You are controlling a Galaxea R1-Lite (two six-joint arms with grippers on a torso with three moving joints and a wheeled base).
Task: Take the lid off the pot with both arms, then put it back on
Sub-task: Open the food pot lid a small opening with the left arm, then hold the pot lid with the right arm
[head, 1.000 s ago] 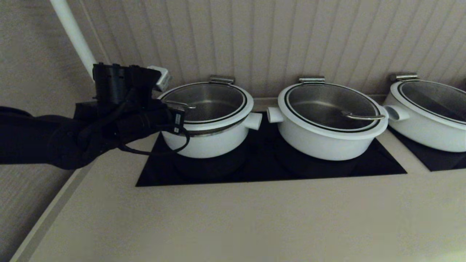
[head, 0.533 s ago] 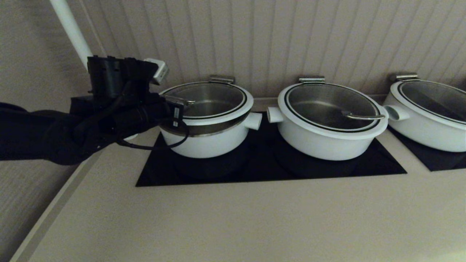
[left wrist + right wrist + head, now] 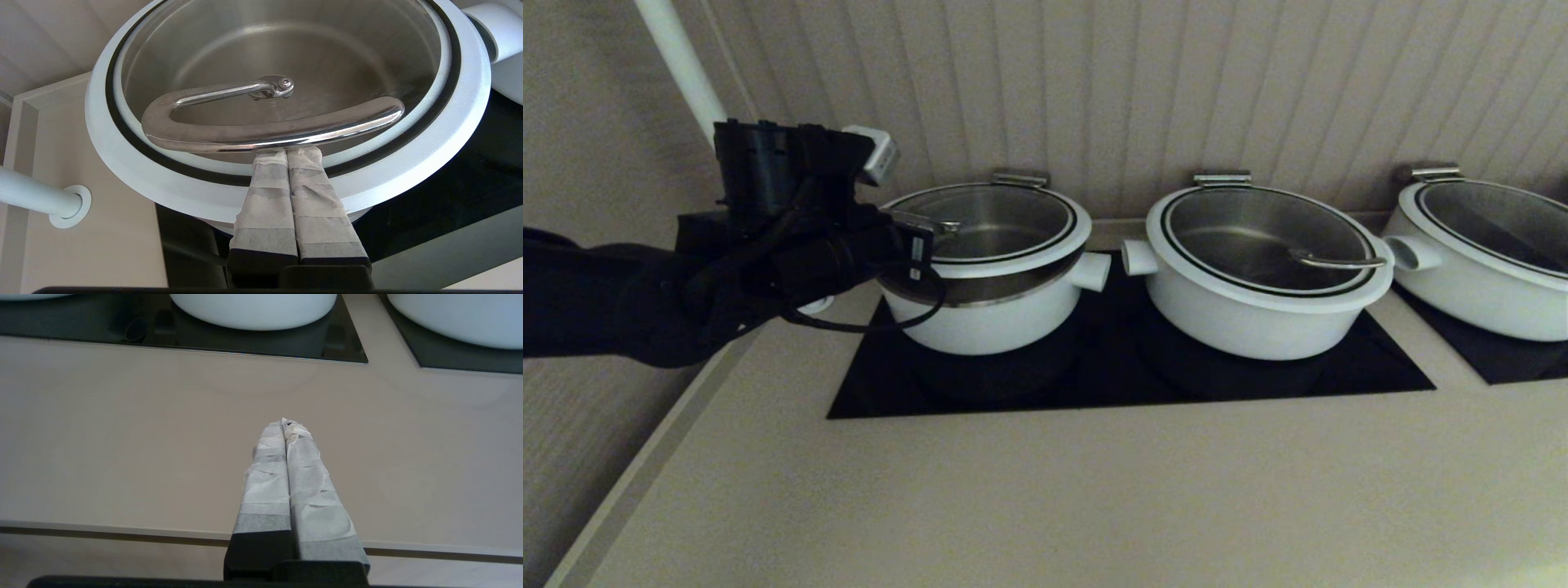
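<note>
With the lid (image 3: 992,233) tilted up at its left edge over the pot (image 3: 992,306), centre-left of head view | left gripper (image 3: 286,153) jaws pressed together, tips under steel handle (image 3: 261,130) | raise slowly, level | right gripper (image 3: 286,424) closed, idle over counter (image 3: 122,437)

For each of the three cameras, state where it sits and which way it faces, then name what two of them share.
Head view: high on the robot, facing forward and down at the counter; the left arm shows.
Left wrist view: behind the left gripper, shut, tips under the lid handle.
Right wrist view: behind the shut right gripper, over bare counter.
Head and left wrist views share the lid and pot.
</note>
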